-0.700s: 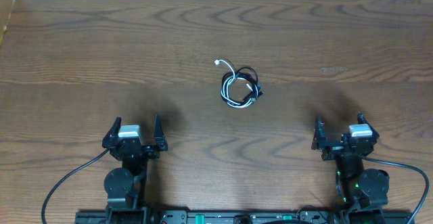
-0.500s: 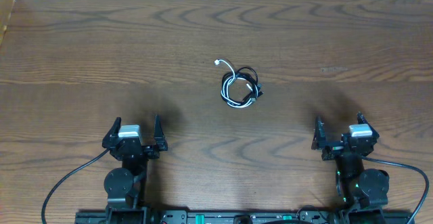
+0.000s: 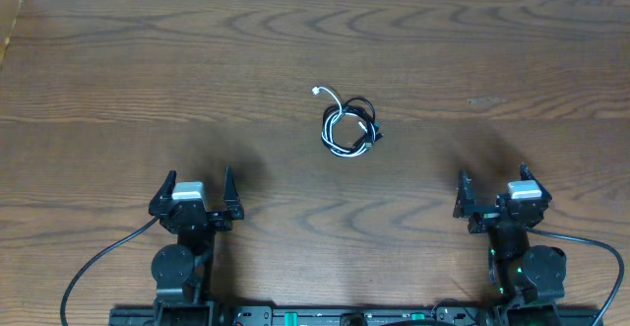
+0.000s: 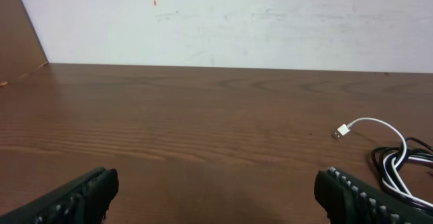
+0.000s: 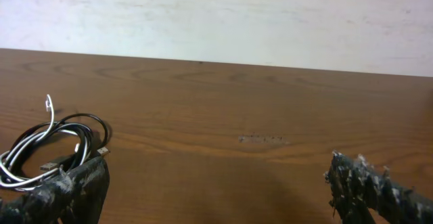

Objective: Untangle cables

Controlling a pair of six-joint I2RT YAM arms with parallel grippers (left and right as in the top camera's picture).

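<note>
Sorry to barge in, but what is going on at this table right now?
Nothing is being handled at the moment. A white cable and a black cable lie tangled in one small coil on the wooden table. The left gripper and right gripper sit near the front edge, both open and empty, apart from the coil.

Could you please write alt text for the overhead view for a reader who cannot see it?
A small tangle of white and black cables lies near the middle of a wooden table, the white plug sticking out to its upper left. The left gripper and right gripper sit open near the bottom edge, far from it.
</note>
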